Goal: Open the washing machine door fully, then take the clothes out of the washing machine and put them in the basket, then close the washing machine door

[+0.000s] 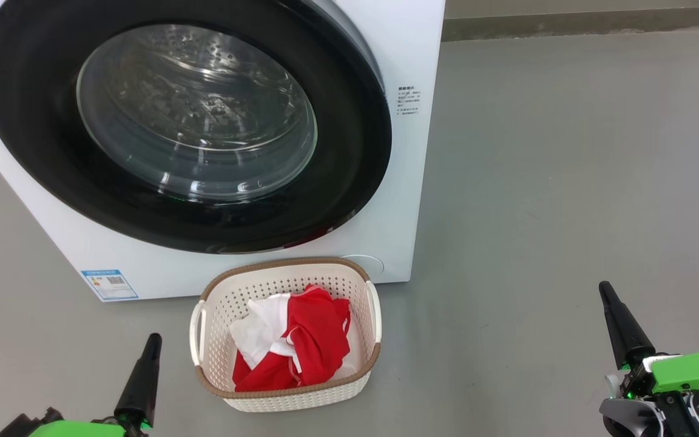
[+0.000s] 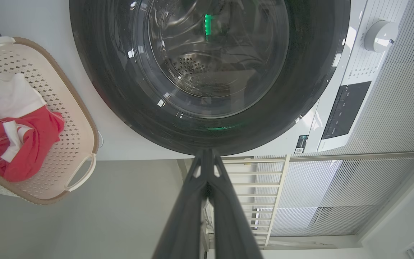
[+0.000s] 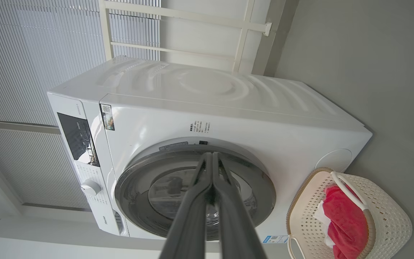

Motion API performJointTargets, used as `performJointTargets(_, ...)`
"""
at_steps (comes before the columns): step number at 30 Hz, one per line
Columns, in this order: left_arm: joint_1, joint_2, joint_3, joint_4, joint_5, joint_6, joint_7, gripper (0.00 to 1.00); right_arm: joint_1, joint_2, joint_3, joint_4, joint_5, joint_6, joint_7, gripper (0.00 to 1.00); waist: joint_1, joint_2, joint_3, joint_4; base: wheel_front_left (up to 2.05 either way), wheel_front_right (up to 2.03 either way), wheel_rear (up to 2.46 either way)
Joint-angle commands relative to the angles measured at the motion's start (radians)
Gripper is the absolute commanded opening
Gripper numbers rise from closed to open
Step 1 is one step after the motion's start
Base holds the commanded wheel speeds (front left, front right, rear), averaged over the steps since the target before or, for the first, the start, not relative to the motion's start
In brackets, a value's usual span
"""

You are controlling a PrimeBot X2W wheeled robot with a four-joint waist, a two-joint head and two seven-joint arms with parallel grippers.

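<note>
The washing machine door (image 1: 185, 121) lies flat against the white washing machine (image 1: 407, 182), its black rim and clear glass facing me; through the glass the steel drum looks bare. The door (image 2: 210, 72) and the door (image 3: 196, 194) show likewise in both wrist views. The red and white clothes (image 1: 295, 343) lie in the cream basket (image 1: 222, 303) on the floor before the machine. My left gripper (image 1: 153, 340) is shut, low at the basket's left. Far off at the right, my right gripper (image 1: 605, 290) is shut too. Neither holds anything.
Grey floor (image 1: 568, 182) stretches to the right of the machine up to a dark skirting. A white railing (image 2: 264, 187) and ribbed wall panels stand behind the machine in the wrist views. A control panel and white dial (image 2: 379, 34) sit on the machine's top front.
</note>
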Motion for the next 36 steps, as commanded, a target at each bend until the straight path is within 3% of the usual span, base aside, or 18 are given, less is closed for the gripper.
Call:
performJointTargets(1, -0.04, 0.009, 0.035, -0.021, -0.007, -0.007, 0.003, 0.0, -0.041, -0.008, 0.014, -0.026, 0.005, -0.001, 0.006, 0.0, 0.0, -0.0001, 0.0, 0.0, 0.0, 0.0, 0.0)
performJointTargets(36, -0.04, 0.009, 0.035, -0.021, -0.007, -0.007, 0.003, 0.0, -0.041, -0.008, 0.014, -0.026, 0.005, -0.001, 0.006, 0.0, 0.0, -0.0001, 0.0, 0.0, 0.0, 0.0, 0.0)
